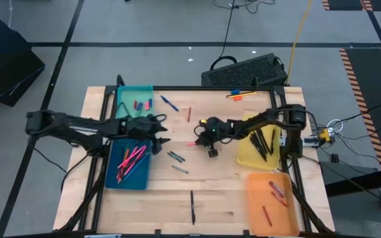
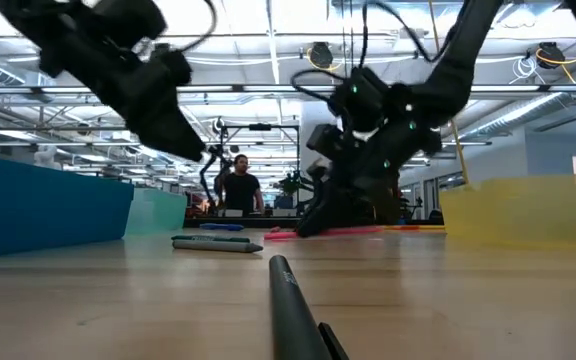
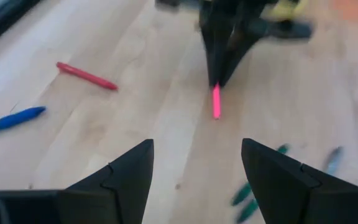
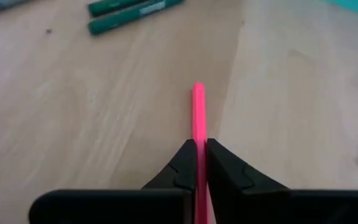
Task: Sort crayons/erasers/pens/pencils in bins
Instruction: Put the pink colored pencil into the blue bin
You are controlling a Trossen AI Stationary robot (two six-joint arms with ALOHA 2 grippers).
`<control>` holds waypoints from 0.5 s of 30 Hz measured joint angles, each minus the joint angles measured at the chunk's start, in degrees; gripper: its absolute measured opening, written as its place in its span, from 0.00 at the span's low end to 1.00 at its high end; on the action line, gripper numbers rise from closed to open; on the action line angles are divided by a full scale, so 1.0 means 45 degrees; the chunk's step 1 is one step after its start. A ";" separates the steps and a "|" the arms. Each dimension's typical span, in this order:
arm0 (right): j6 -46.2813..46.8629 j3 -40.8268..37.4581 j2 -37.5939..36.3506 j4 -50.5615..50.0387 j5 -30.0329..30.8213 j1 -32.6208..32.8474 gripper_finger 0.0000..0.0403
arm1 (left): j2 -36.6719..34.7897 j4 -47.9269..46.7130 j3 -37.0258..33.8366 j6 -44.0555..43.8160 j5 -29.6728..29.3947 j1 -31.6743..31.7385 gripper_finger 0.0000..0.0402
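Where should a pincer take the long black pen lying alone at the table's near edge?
Grip the long black pen at mid-length, from straight above, fingers across its thin shaft. It lies flat on the wooden table with bare wood on both sides.

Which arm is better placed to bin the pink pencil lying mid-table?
Left, probably. The right gripper is already shut on the pink pencil. The left gripper is open above the table, facing it, with nothing between its fingers.
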 joint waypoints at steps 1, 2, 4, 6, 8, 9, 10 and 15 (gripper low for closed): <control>-0.0007 0.0220 -0.0250 -0.0536 0.0617 0.0176 0.03 | 0.0487 -0.0065 0.0226 0.0391 0.0061 0.0072 0.61; -0.0008 0.0525 -0.0451 -0.1122 0.1191 0.0354 0.03 | 0.1009 -0.0056 0.0483 0.0769 0.0062 0.0101 0.61; 0.0007 0.1332 -0.0706 -0.2146 0.2130 0.0709 0.03 | 0.2012 0.0206 0.1017 0.1549 0.0063 0.0087 0.61; 0.0010 0.1924 -0.0782 -0.2944 0.2499 0.1023 0.03 | 0.2890 0.0397 0.1452 0.2170 0.0083 0.0040 0.61; 0.0005 0.2293 -0.0733 -0.3224 0.2700 0.1296 0.03 | 0.3681 0.0946 0.1824 0.2707 0.0387 -0.0040 0.61; -0.0023 0.2409 -0.0736 -0.3346 0.2795 0.1396 0.03 | 0.4006 0.0953 0.1984 0.2916 0.0598 -0.0082 0.61; -0.0070 0.2504 -0.0745 -0.3318 0.2998 0.1484 0.03 | 0.4348 0.0999 0.2208 0.3026 0.0789 -0.0124 0.61; -0.0386 0.2651 -0.0754 -0.3139 0.3697 0.1729 0.03 | 0.5424 0.1113 0.2935 0.2970 0.1605 -0.0258 0.61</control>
